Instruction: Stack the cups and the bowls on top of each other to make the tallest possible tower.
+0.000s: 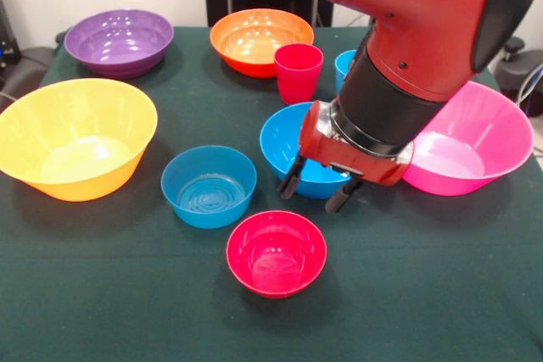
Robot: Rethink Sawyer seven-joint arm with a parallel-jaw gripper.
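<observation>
Blue bowl (293, 148) — behind open end effector (316, 193)

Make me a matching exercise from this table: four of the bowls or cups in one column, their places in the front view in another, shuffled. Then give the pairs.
Things:
1. purple bowl
2. pink bowl
3. small red bowl
4. red cup

Places:
A. nearest the camera, in front of the gripper
B. far left corner of the table
C. right side, partly behind the arm
D. just in front of the orange bowl at the back

Pairs: 1-B, 2-C, 3-A, 4-D
</observation>
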